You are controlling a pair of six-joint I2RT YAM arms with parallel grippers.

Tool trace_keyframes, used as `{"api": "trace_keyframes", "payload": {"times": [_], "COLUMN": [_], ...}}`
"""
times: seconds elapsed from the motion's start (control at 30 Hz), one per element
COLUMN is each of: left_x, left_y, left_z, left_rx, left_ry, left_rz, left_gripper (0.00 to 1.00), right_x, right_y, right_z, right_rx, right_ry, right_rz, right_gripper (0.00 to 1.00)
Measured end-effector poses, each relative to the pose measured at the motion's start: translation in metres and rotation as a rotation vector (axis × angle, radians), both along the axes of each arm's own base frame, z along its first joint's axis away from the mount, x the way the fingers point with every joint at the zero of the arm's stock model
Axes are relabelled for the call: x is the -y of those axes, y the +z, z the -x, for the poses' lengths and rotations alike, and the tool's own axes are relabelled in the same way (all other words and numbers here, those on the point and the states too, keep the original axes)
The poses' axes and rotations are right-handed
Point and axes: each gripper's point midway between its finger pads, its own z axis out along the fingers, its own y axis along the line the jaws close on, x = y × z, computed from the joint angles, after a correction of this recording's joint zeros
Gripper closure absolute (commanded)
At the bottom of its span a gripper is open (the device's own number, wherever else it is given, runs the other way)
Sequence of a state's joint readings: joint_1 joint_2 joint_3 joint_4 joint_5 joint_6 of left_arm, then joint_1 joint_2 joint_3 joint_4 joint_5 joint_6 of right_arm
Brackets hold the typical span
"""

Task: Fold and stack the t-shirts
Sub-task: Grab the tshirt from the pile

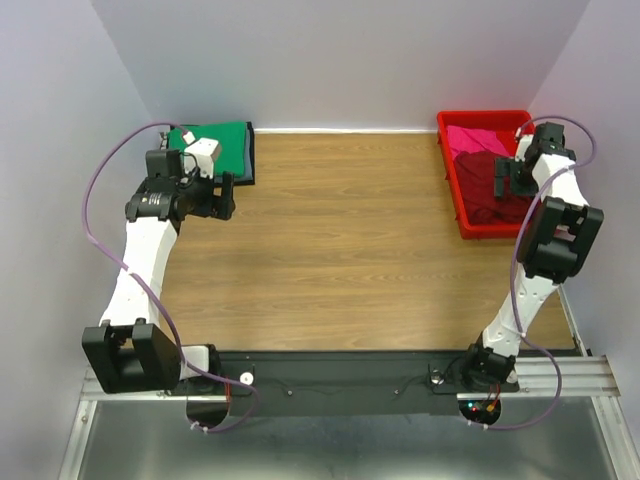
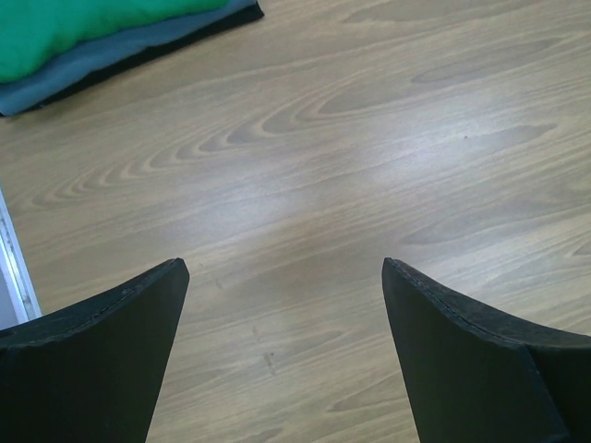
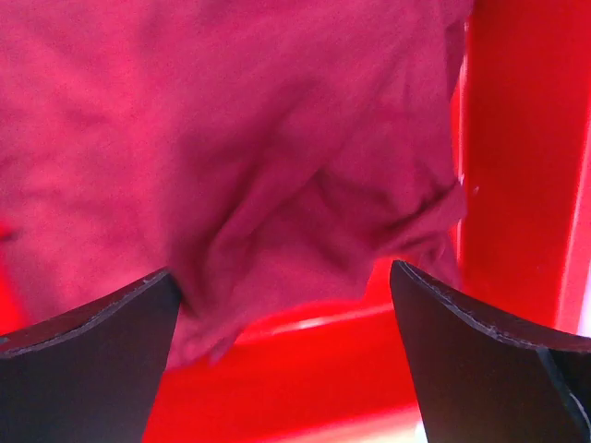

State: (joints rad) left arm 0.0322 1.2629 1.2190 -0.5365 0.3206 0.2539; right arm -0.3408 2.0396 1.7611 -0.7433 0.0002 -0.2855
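Observation:
A folded green t-shirt (image 1: 222, 145) lies on a folded dark grey t-shirt (image 1: 251, 165) at the back left; both also show in the left wrist view, green (image 2: 74, 32) over grey (image 2: 120, 57). My left gripper (image 1: 228, 195) (image 2: 284, 268) is open and empty over bare table, just in front of that stack. A bright pink t-shirt (image 1: 475, 138) and a crumpled maroon t-shirt (image 1: 482, 190) lie in the red tray (image 1: 484, 115). My right gripper (image 1: 503, 178) (image 3: 282, 277) is open just above the maroon t-shirt (image 3: 259, 157), holding nothing.
The red plastic tray stands at the back right corner, and its wall (image 3: 323, 369) shows between the right fingers. Grey walls close in the back and both sides. The wooden table (image 1: 340, 240) lies between the stack and the tray.

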Motion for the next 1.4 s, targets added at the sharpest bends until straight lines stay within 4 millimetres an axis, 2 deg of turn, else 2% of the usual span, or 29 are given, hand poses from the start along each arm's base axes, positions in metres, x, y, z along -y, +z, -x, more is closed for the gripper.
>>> {"api": "trace_keyframes", "payload": {"times": [0.1, 0.23, 0.3, 0.33, 0.4, 0.43, 0.57, 0.6, 0.67, 0.77, 0.8, 0.9, 0.93, 0.97, 1.07, 1.1, 1.23, 1.33, 1.4], "left_x": [-0.001, -0.003, -0.004, -0.004, -0.005, -0.005, -0.006, -0.006, -0.006, -0.005, -0.005, -0.004, -0.004, -0.003, -0.001, -0.001, 0.005, 0.012, 0.017], "left_y": [-0.009, -0.011, -0.012, -0.012, -0.012, -0.012, -0.012, -0.011, -0.011, -0.008, -0.007, -0.007, -0.006, -0.006, -0.005, -0.005, 0.002, 0.016, 0.032], "left_z": [-0.001, -0.002, -0.002, -0.002, -0.002, -0.002, -0.003, -0.003, -0.002, -0.003, -0.004, -0.003, -0.003, -0.003, -0.002, -0.002, -0.001, -0.001, -0.003], "left_rx": [-0.032, -0.038, -0.038, -0.038, -0.038, -0.038, -0.038, -0.037, -0.038, -0.031, -0.028, -0.028, -0.028, -0.029, -0.027, -0.026, -0.022, -0.01, 0.017], "left_ry": [0.005, 0.012, 0.016, 0.018, 0.021, 0.023, 0.025, 0.025, 0.025, 0.022, 0.021, 0.018, 0.016, 0.014, 0.005, 0.003, -0.02, -0.042, -0.057], "left_rz": [-0.003, -0.009, -0.012, -0.014, -0.017, -0.019, -0.021, -0.021, -0.021, -0.019, -0.018, -0.015, -0.013, -0.012, -0.003, -0.001, 0.024, 0.054, 0.078], "left_gripper": [0.01, 0.01, 0.01, 0.01, 0.01, 0.01, 0.01, 0.01, 0.01, 0.01, 0.01, 0.01, 0.01, 0.01, 0.01, 0.01, 0.01, 0.01, 0.01], "right_x": [0.013, 0.01, 0.008, 0.007, 0.005, 0.004, 0.0, -0.001, -0.003, -0.003, -0.003, -0.003, -0.003, -0.005, -0.016, -0.02, -0.059, -0.103, -0.132], "right_y": [-0.019, -0.039, -0.046, -0.047, -0.047, -0.046, -0.04, -0.033, -0.012, 0.036, 0.057, 0.12, 0.134, 0.159, 0.204, 0.213, 0.267, 0.307, 0.327], "right_z": [-0.013, -0.028, -0.03, -0.03, -0.031, -0.031, -0.024, -0.021, -0.016, -0.013, -0.011, -0.005, -0.004, -0.003, 0.001, 0.002, 0.005, 0.01, 0.017], "right_rx": [-0.02, -0.033, -0.038, -0.039, -0.035, -0.032, -0.028, -0.021, 0.009, 0.09, 0.13, 0.248, 0.276, 0.33, 0.429, 0.45, 0.589, 0.696, 0.744], "right_ry": [-0.019, -0.015, -0.017, -0.02, -0.023, -0.025, -0.021, -0.019, -0.017, -0.009, -0.007, 0.002, 0.003, 0.011, 0.049, 0.063, 0.201, 0.346, 0.427], "right_rz": [-0.003, -0.028, -0.047, -0.057, -0.069, -0.074, -0.077, -0.075, -0.064, -0.028, -0.009, 0.049, 0.06, 0.076, 0.072, 0.066, -0.042, -0.178, -0.264], "right_gripper": [0.0, 0.0, 0.16, 0.34, 0.5, 0.61, 0.83, 0.83, 0.87, 0.98, 0.99, 0.99, 0.99, 0.99, 1.0, 0.99, 0.99, 0.99, 0.99]}}
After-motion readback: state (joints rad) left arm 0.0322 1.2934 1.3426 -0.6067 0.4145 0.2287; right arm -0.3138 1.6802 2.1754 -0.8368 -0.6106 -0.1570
